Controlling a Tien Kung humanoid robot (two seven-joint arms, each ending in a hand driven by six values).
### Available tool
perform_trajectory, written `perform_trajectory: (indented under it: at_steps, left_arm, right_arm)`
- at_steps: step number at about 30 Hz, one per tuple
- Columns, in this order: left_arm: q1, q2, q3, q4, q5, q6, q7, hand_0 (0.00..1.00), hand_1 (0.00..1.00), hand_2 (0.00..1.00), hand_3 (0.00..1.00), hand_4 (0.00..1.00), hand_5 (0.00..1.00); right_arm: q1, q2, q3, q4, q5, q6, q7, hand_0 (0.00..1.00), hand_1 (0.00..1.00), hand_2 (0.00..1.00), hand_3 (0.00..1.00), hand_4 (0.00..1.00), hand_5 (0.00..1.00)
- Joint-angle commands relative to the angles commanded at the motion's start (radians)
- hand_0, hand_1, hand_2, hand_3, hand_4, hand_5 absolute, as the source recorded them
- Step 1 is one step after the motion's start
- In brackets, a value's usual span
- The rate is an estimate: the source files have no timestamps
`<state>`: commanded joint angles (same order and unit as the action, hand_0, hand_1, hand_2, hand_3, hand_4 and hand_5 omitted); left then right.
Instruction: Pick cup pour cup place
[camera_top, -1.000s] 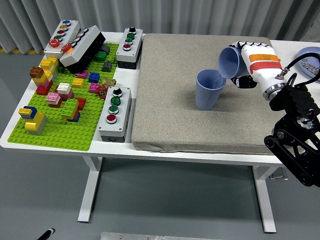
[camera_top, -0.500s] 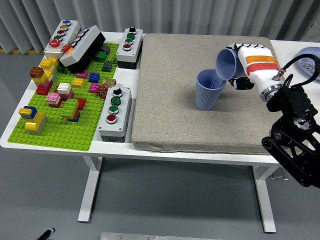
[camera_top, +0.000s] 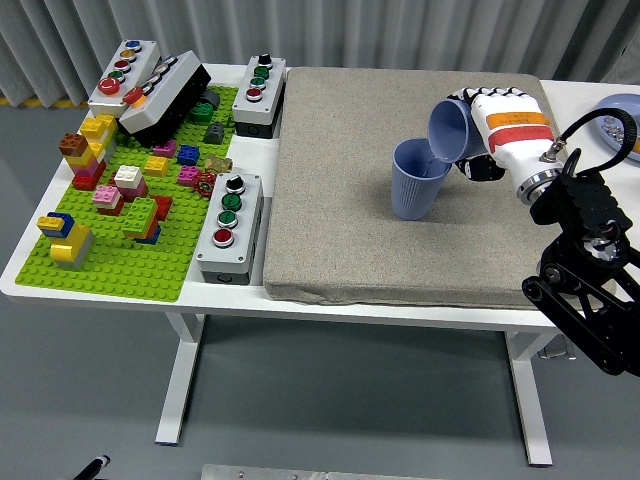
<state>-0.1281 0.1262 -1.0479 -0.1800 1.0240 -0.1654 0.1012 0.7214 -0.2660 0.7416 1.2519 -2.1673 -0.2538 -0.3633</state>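
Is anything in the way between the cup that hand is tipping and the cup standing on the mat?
Nothing visible. The right hand holds the tilted cup with its mouth right above the open upright cup.

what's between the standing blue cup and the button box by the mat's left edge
In the head view, only bare grey mat lies between the upright cup and the button box.

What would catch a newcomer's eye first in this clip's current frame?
First, the right hand over the grey mat, holding a blue cup tipped on its side, mouth down toward a second blue cup standing upright just below and left of it. Next, the bright green brick baseplate on the table's left side, crowded with coloured blocks, with grey button boxes along its edges.
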Motion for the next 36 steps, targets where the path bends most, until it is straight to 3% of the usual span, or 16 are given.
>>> perform_trajectory:
  at_steps: [36]
  left_arm:
    - [0.004,-0.001,-0.007,0.0,0.007,0.001,0.002,0.838,0.811,0.883,0.791,0.625,0.998]
  right_arm:
    - [0.025,-0.013,-0.024,0.013,0.005,-0.001,-0.003,0.825,0.679,0.552,0.649,0.761,0.097]
